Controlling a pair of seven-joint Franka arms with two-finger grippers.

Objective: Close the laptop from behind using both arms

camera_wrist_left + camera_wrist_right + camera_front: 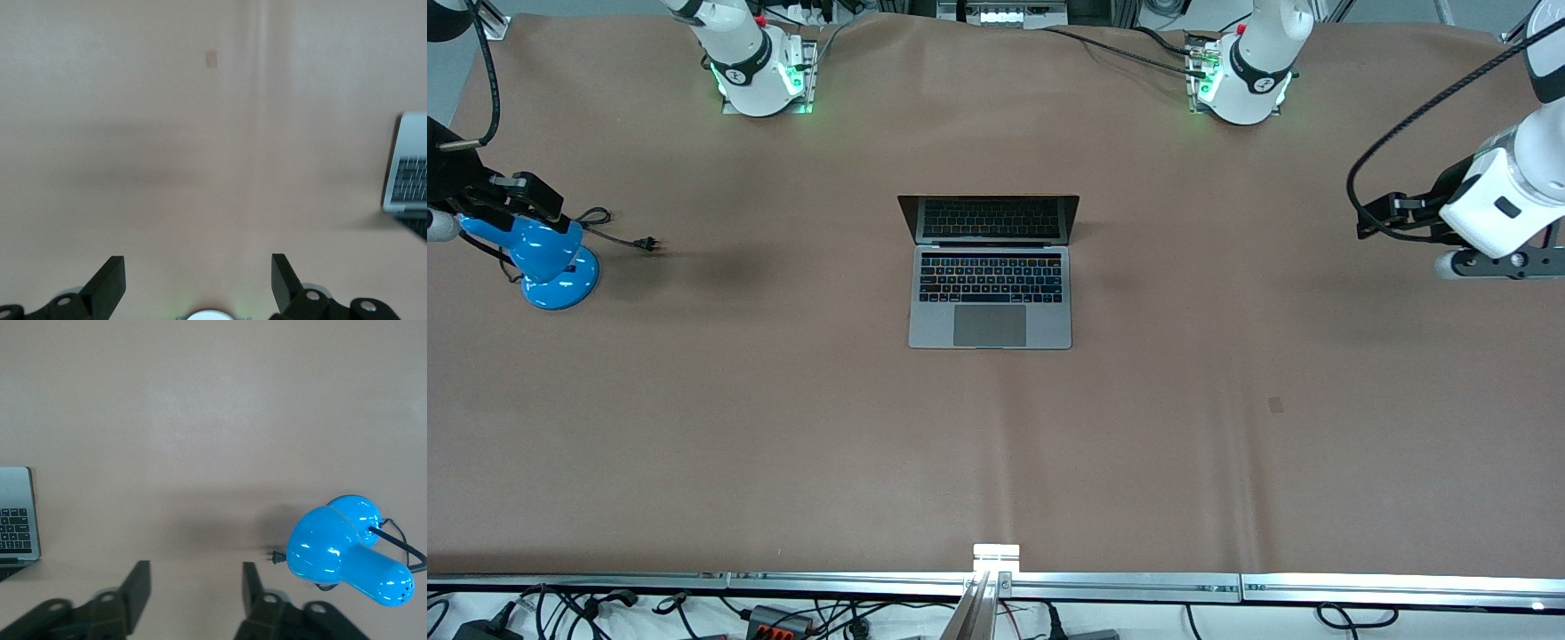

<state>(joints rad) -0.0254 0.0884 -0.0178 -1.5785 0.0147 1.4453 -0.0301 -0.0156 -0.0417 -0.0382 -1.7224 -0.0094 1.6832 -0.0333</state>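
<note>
Both jaws gape empty: left gripper point(193, 280) and right gripper point(195, 590) hover high at the table's ends. Open laptop point(991, 271) sits mid-table. Both should reach its lid's back, pushing evenly.

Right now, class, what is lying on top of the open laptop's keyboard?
Nothing rests on the laptop: keys and trackpad show bare, the lid stands open. What lies under it is hidden by its body.

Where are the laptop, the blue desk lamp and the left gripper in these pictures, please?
laptop point(990, 326): front view, trackpad.
blue desk lamp point(560, 276): front view, round base.
left gripper point(198, 277): left wrist view, midway between its open fingertips.
</note>
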